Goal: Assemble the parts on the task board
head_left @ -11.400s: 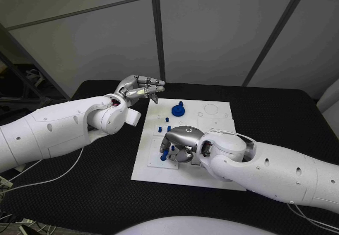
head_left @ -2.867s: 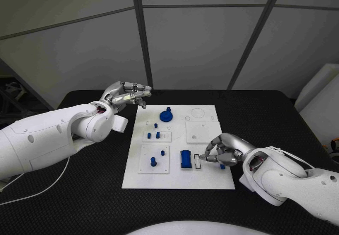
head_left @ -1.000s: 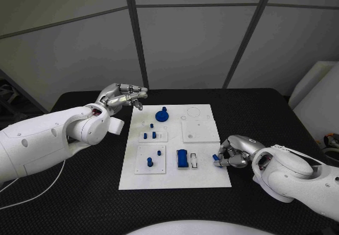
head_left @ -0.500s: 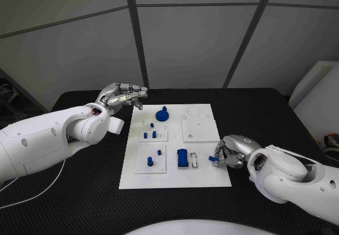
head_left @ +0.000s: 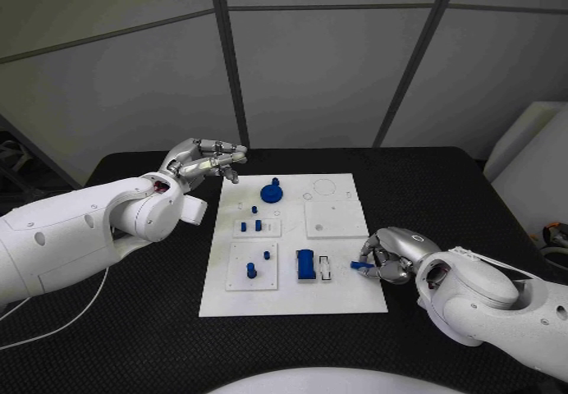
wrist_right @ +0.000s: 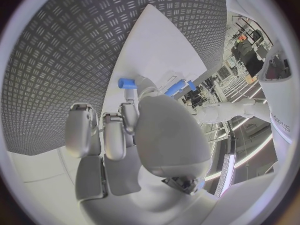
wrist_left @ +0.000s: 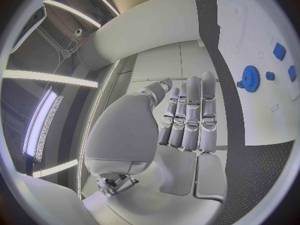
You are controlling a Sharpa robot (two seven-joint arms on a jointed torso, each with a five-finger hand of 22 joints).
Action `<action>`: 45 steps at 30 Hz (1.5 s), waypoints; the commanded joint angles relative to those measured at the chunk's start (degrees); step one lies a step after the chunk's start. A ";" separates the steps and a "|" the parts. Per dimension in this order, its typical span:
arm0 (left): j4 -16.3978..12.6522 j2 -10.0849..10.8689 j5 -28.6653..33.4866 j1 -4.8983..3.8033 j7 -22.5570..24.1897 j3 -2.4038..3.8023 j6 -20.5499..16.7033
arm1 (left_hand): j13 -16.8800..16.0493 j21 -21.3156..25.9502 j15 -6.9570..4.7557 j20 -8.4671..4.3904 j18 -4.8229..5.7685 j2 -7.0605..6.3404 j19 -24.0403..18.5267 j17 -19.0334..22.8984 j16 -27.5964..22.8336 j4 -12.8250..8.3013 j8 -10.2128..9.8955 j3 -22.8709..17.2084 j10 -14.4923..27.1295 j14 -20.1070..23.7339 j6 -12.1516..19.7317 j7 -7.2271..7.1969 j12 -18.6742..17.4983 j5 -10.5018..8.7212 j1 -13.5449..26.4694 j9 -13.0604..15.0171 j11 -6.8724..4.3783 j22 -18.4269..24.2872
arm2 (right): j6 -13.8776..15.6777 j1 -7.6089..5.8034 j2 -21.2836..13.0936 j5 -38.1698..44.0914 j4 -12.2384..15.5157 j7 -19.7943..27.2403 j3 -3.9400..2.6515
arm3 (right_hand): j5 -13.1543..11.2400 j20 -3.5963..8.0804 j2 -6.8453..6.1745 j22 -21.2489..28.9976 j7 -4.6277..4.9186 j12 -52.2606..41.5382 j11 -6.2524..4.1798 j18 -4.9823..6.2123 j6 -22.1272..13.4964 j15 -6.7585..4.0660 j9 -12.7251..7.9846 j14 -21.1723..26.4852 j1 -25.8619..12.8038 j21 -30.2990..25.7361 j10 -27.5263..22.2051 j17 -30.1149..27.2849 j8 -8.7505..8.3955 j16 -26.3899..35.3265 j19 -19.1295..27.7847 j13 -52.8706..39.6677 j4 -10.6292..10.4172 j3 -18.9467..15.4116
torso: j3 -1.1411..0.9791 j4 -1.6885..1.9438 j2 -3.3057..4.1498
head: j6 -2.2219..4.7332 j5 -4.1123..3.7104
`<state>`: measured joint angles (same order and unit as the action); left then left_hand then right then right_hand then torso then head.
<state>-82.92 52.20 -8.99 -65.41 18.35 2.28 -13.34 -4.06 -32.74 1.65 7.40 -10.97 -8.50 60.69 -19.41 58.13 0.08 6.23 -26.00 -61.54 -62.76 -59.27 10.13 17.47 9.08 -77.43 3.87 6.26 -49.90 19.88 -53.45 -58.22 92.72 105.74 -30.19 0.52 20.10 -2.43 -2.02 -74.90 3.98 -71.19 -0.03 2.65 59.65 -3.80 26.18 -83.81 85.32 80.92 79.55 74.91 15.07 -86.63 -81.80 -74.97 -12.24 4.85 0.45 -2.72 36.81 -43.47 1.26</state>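
One small blue part (head_left: 356, 265) is pinched at the fingertips of the right robot hand (head_left: 391, 257), just over the right edge of the task board (head_left: 343, 295), near the board's near-right corner. The right wrist view shows the same blue part (wrist_right: 127, 83) at the tips of the curled fingers (wrist_right: 111, 135), above the white board surface.

Task board lies in the middle of the black worktop (head_left: 461, 189). On it: a blue gear-like disc (head_left: 272, 194) with a knob at the far end; two small blue pegs (head_left: 251, 223) on a raised oblong plate left of centre, a third on the board behind it; two more pegs (head_left: 252, 269) on the near-left plate; a taller blue block (head_left: 307, 265) standing near centre, with a slim white slot piece (head_left: 324, 268) just beside it on the right. A bare square plate (head_left: 334, 220) sits right of centre.

Left robot hand (head_left: 208, 160) hangs above the worktop beyond the board's far-left corner, fingers stretched out, holding nothing. Left wrist view: fingers (wrist_left: 187, 112) side by side, stretched out away from the palm; gear disc (wrist_left: 251, 78) visible on the board beyond.
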 commanded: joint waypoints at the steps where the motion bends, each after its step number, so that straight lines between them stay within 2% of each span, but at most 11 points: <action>1: -0.17 0.07 0.14 -0.06 0.46 0.03 0.41 | 0.06 0.35 0.14 0.10 0.46 0.17 0.18 0.08 -0.02 -0.18 0.34 0.01 0.33 0.25 0.44 0.06 0.22 0.21 -0.27 -0.04 -0.03 0.08 | 3.28 0.22 -0.07 -3.90 0.32 -1.98 0.23 | -0.33 0.03 0.21 -5.61 -0.08 -0.11 -0.65 0.10 0.61 -0.25 0.91 -5.07 1.27 0.42 1.33 9.89 0.39 -0.37 -0.49 -0.57 -0.23 4.90 | -0.01 -0.02 0.07 | -0.02 0.17; 4: -0.18 0.10 0.14 -0.06 0.44 0.03 0.37 | 0.06 0.35 0.14 0.10 0.46 0.17 0.18 0.08 -0.02 -0.18 0.34 0.01 0.33 0.25 0.44 0.06 0.22 0.21 -0.27 -0.04 -0.03 0.08 | 6.05 0.21 -0.02 -5.44 0.82 -1.73 0.22 | -1.12 -0.05 -0.97 -5.67 -0.23 -0.09 -0.61 0.09 0.60 -0.30 1.20 -5.06 0.09 0.43 1.40 9.90 0.37 -0.36 -0.51 -0.62 -0.23 7.10 | 0.02 -0.05 0.04 | -0.03 0.24; 8: -0.26 0.09 0.14 -0.06 0.42 0.03 0.38 | 0.06 0.35 0.14 0.10 0.46 0.17 0.18 0.08 -0.02 -0.18 0.34 0.01 0.33 0.25 0.44 0.06 0.22 0.21 -0.27 -0.04 -0.03 0.08 | 9.99 0.17 -0.11 -6.21 1.61 -1.08 0.19 | -3.91 -0.06 -2.06 -5.72 -0.32 -0.23 -0.60 0.09 0.77 -0.30 1.47 -5.07 -1.59 0.43 1.56 9.95 0.35 -0.37 -0.51 -0.81 -0.37 9.06 | 0.05 0.05 0.08 | -0.15 0.31; 11: -0.35 0.12 0.13 -0.07 0.40 0.04 0.34 | 0.06 0.37 0.12 0.09 0.46 0.18 0.21 0.09 -0.01 -0.25 0.35 -0.02 0.34 0.26 0.44 0.06 0.24 0.21 -0.39 -0.04 -0.03 0.09 | 11.32 0.14 -0.07 -7.04 2.02 -0.79 0.17 | -4.28 -0.05 -2.52 -5.93 -0.35 -0.58 -0.62 0.04 0.96 -0.32 1.59 -5.12 -2.49 0.61 1.78 10.15 0.38 -0.49 -0.68 -1.11 -0.50 9.71 | 0.08 0.10 0.09 | -0.25 0.33; 13: -0.41 0.15 0.13 -0.07 0.37 0.04 0.33 | 0.06 0.37 0.12 0.09 0.46 0.18 0.21 0.09 -0.01 -0.25 0.35 -0.02 0.34 0.26 0.44 0.06 0.24 0.21 -0.39 -0.04 -0.03 0.09 | 11.23 0.13 0.14 -8.72 2.08 -0.70 0.16 | -4.48 -0.04 -2.79 -6.00 -0.37 -0.68 -0.64 0.03 1.06 -0.32 1.65 -5.15 -3.09 0.66 1.86 10.26 0.38 -0.55 -0.73 -1.20 -0.65 10.00 | 0.11 0.13 0.09 | -0.25 0.43; 15: -0.44 0.22 0.13 -0.07 0.23 0.04 0.36 | 0.06 0.37 0.12 0.09 0.46 0.18 0.21 0.09 -0.01 -0.25 0.35 -0.02 0.34 0.26 0.44 0.06 0.24 0.21 -0.39 -0.04 -0.03 0.09 | 10.81 0.11 0.57 -11.79 1.99 -0.56 0.15 | -4.50 -0.04 -3.23 -6.37 -0.43 -1.09 -0.67 -0.08 1.33 -0.33 1.74 -5.27 -4.37 0.99 2.13 10.80 0.41 -0.88 -1.05 -1.53 -1.09 10.20 | 0.03 0.09 0.11 | -0.35 0.64; 18: -0.48 0.31 0.13 -0.08 0.11 0.04 0.34 | 0.06 0.37 0.12 0.09 0.46 0.18 0.21 0.09 -0.01 -0.25 0.35 -0.02 0.34 0.26 0.44 0.06 0.24 0.21 -0.39 -0.04 -0.03 0.09 | 10.24 0.10 1.12 -14.47 1.79 -0.37 0.14 | -2.96 -0.01 -3.77 -6.62 -0.49 -1.46 -0.71 -0.14 1.65 -0.36 1.86 -5.35 -5.87 1.22 2.39 11.15 0.47 -1.09 -1.25 -1.83 -1.54 9.92 | -0.04 -0.01 0.18 | -0.55 0.70; 23: -0.59 0.39 0.13 -0.08 0.05 0.04 0.28 | 0.06 0.37 0.12 0.09 0.46 0.18 0.21 0.09 -0.01 -0.25 0.35 -0.02 0.34 0.26 0.44 0.06 0.24 0.21 -0.39 -0.04 -0.03 0.09 | 8.98 0.09 2.18 -17.18 1.33 -0.05 0.14 | -0.98 0.05 -4.07 -6.86 -0.61 -1.85 -0.80 -0.20 2.04 -0.43 2.04 -5.41 -7.75 1.42 2.65 11.45 0.53 -1.27 -1.44 -2.19 -2.14 9.35 | 0.04 0.02 0.12 | -0.80 0.61; 30: -0.61 0.33 0.13 -0.09 0.04 0.04 0.22 | 0.06 0.40 0.11 0.06 0.46 0.23 0.26 0.10 0.00 -0.36 0.37 -0.08 0.37 0.27 0.44 0.06 0.28 0.22 -0.58 -0.04 -0.03 0.12 | 5.96 0.08 4.16 -19.26 0.15 -0.07 0.14 | 2.81 0.21 -4.30 -7.29 -0.90 -2.35 -1.03 -0.31 3.00 -0.61 2.39 -5.51 -10.44 1.78 3.06 11.92 0.76 -1.55 -1.76 -2.66 -2.98 7.52 | -0.02 0.06 0.10 | -1.21 0.53; 45: -0.59 0.22 0.13 -0.09 0.13 0.04 0.19 | 0.08 0.42 0.09 0.01 0.45 0.29 0.33 0.13 0.00 -0.58 0.41 -0.18 0.49 0.32 0.42 0.04 0.29 0.22 -0.91 -0.03 -0.03 0.13 | 5.92 0.08 7.20 -20.21 -1.05 -0.23 0.14 | 3.00 0.40 -3.80 -7.38 -1.24 -2.28 -1.30 -0.32 3.78 -0.84 2.93 -5.52 -11.97 1.82 3.11 12.00 1.29 -1.59 -1.80 -2.71 -3.53 5.91 | -0.02 -0.03 0.03 | -1.18 0.71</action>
<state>-83.39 52.48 -8.98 -65.42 18.14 2.29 -13.37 -4.03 -32.51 1.65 7.40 -10.97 -8.12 60.69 -19.35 58.13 -0.08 6.48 -26.16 -61.55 -62.76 -59.27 10.13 17.47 9.07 -77.81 3.87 6.25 -49.83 26.21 -53.32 -51.13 73.27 104.70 -30.85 0.65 22.95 -2.26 -5.87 -74.93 2.97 -73.20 -1.23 2.65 63.16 -4.21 29.16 -83.83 73.71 82.47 82.41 74.94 16.24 -87.85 -83.26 -74.92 -15.83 11.13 0.42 -2.71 36.86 -44.70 1.93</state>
